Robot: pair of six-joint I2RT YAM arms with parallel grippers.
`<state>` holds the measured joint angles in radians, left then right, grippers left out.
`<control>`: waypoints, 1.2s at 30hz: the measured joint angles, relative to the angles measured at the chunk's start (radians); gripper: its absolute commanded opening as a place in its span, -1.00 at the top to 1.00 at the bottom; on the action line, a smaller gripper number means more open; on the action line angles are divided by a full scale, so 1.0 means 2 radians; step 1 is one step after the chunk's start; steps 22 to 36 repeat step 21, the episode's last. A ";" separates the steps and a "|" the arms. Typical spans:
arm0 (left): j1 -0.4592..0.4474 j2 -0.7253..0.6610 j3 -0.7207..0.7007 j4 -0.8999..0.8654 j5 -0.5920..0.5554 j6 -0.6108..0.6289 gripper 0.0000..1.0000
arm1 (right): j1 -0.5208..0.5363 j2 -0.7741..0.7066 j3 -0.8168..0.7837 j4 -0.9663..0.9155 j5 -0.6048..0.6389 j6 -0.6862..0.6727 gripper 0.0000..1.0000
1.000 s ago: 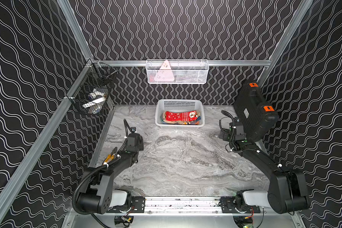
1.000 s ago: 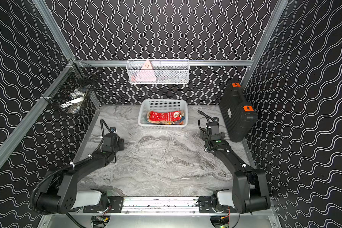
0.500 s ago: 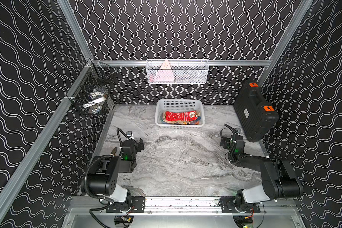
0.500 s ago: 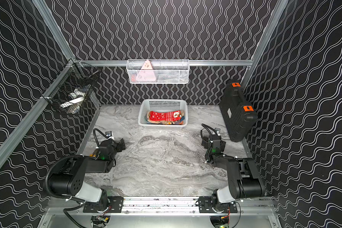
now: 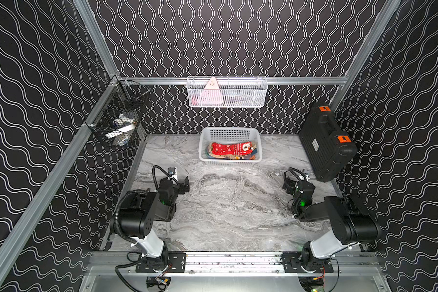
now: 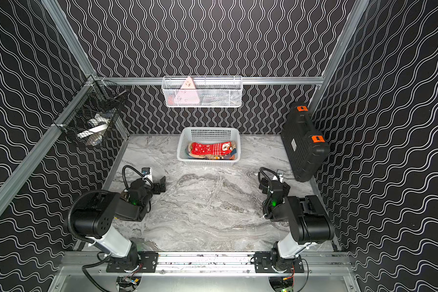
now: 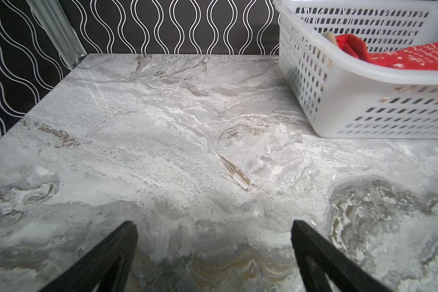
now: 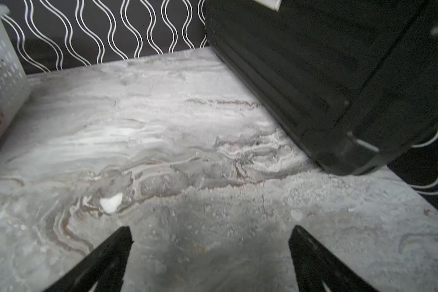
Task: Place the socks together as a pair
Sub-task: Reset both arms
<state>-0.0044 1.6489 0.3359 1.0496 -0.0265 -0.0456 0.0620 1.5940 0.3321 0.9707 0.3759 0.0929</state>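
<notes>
Socks (image 5: 230, 149): both top views, pile; left wrist, red.

No writing is legible: the small white label (image 5: 315, 145) on the black plastic case with orange latches (image 5: 333, 154) and the marks on the pink triangular card (image 5: 210, 96) in the white wire wall basket (image 5: 250, 94) are too small to read.

- The grey marble table (image 5: 225, 202) is carrying a white basket (image 5: 230, 161), which is sitting at the middle of its far edge.
- The socks (image 5: 228, 149) are lying piled inside the basket, with a red one showing on top.
- A black case (image 5: 324, 144) is standing tilted on the table, well apart from the basket on its right.
</notes>
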 measured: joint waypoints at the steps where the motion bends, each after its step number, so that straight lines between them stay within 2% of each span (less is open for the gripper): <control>1: -0.004 0.000 0.009 -0.004 -0.005 0.003 -0.99 | -0.002 0.005 0.012 0.003 -0.004 0.000 -1.00; 5: -0.013 0.001 0.016 -0.014 -0.001 0.011 -0.99 | -0.026 0.033 0.030 0.006 -0.037 0.000 -1.00; 36: -0.013 0.001 0.016 -0.028 -0.004 0.011 -0.99 | -0.031 0.036 0.027 0.004 -0.043 0.010 -1.00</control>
